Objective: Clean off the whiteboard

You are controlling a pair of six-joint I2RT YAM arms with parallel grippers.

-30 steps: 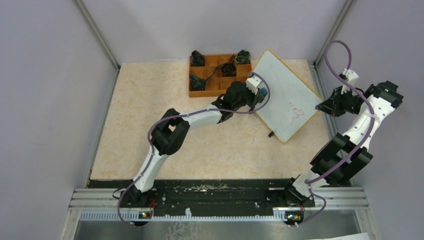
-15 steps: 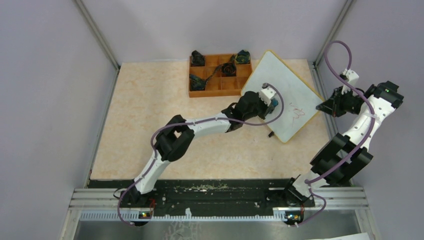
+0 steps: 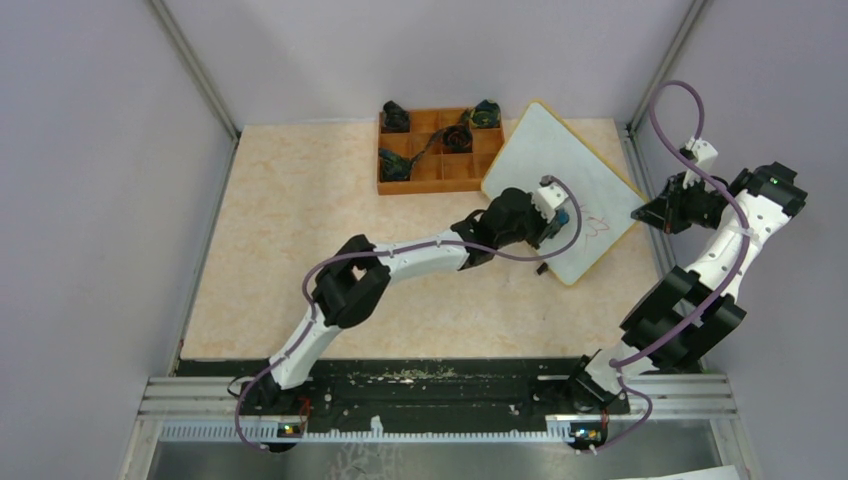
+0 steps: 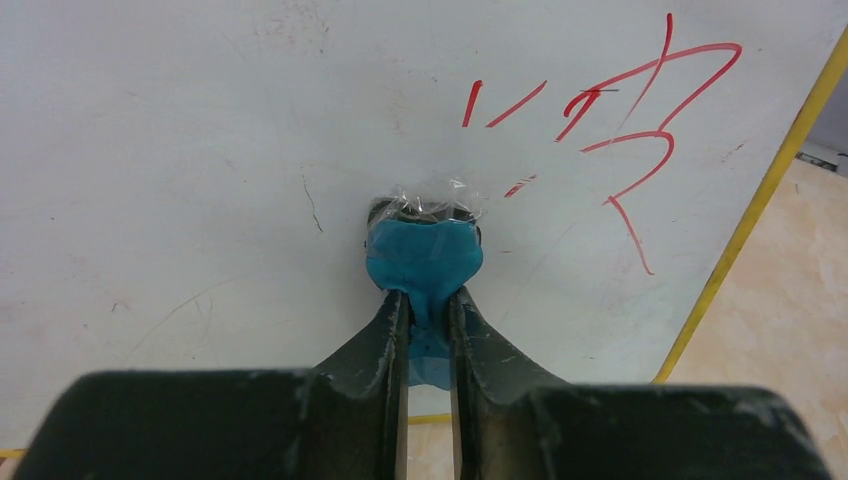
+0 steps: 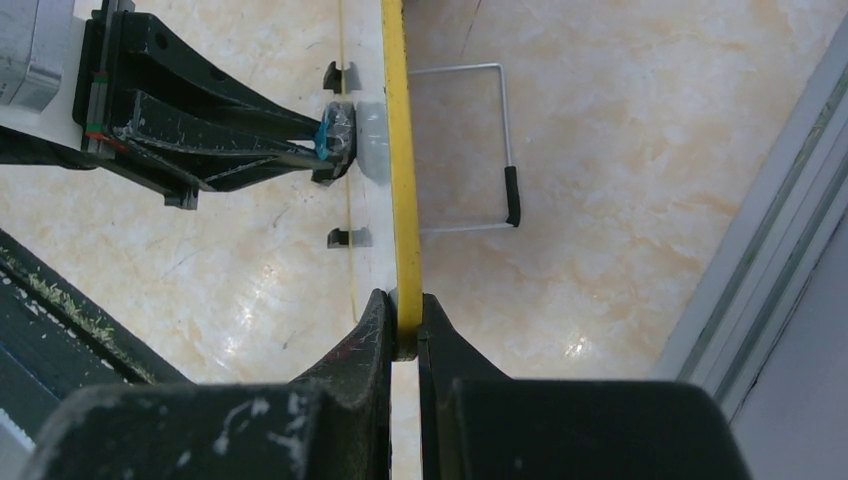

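The whiteboard (image 3: 545,160) stands propped at the far right of the table (image 3: 300,230), turned cornerwise, with its left corner just beside the orange compartment tray (image 3: 437,150). Red handwritten marks (image 4: 640,110) sit on its face near the yellow-framed right edge.

The left gripper (image 4: 427,300) has its fingers closed on a blue eraser pad (image 4: 423,255) with a bit of clear film at its tip. The pad touches the board face just left of and below the red marks.

The right gripper (image 5: 403,310) pinches the board's yellow frame (image 5: 397,150) at the right edge — one finger on each side. In the right wrist view a bent wire stand (image 5: 490,150) shows behind the board, resting on the table.
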